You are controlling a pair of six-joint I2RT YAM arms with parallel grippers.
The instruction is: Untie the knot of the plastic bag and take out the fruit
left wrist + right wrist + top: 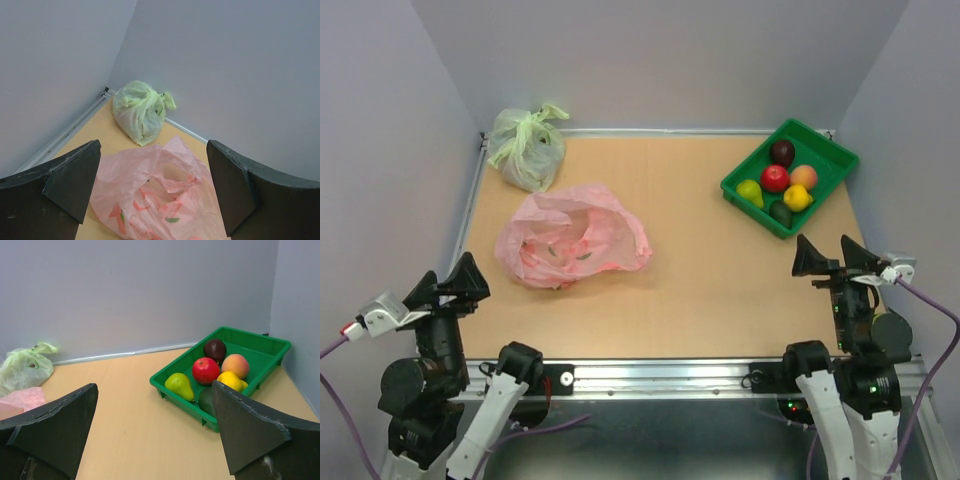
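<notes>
Pink crinkly plastic bag open, slack — small round fruits in green plastic tray. Prob. done, no next move; left gripper & right gripper spread, empty.

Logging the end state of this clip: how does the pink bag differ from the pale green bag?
The pink bag lies open-mouthed, untied and slack; the pale green bag is tied shut in a tuft and bulges. The pink bag spreads wide and flat; the pale green bag sits compact in the far left corner. Both are thin, translucent, crinkly plastic.
</notes>
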